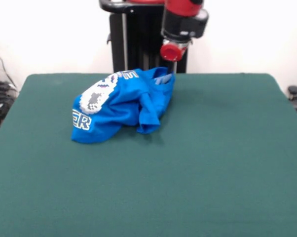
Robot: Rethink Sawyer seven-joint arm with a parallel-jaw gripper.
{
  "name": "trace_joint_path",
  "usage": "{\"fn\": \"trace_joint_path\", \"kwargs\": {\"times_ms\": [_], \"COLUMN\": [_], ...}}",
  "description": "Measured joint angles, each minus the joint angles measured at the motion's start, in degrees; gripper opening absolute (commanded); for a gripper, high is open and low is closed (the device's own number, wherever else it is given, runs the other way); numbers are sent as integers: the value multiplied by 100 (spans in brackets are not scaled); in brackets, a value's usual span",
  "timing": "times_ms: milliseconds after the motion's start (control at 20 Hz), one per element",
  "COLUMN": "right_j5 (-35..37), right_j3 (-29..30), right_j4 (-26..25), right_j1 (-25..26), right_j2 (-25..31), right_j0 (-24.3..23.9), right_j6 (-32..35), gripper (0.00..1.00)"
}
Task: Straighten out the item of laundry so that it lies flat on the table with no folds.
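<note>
Readable text: one item only. Bright blue crumpled cotton T-shirt (123, 104) with a white pixel-pattern graphic: block letters outlined in white, "ER" legible at the shirt's lower left edge; a further fragment near the top fold, possibly "E", partly hidden by folds. No other labels, brands or numbers legible.
</note>
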Motion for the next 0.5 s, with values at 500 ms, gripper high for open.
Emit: {"fn": "trace_joint_path", "kwargs": {"times_ms": [500], "right_j5": [1398], "right_j3": [-110], "right_j4": [-5], "right_j1": [-1008], "right_j2": [676], "right_j0": [-62], "right_j6": [0], "gripper": [0]}}
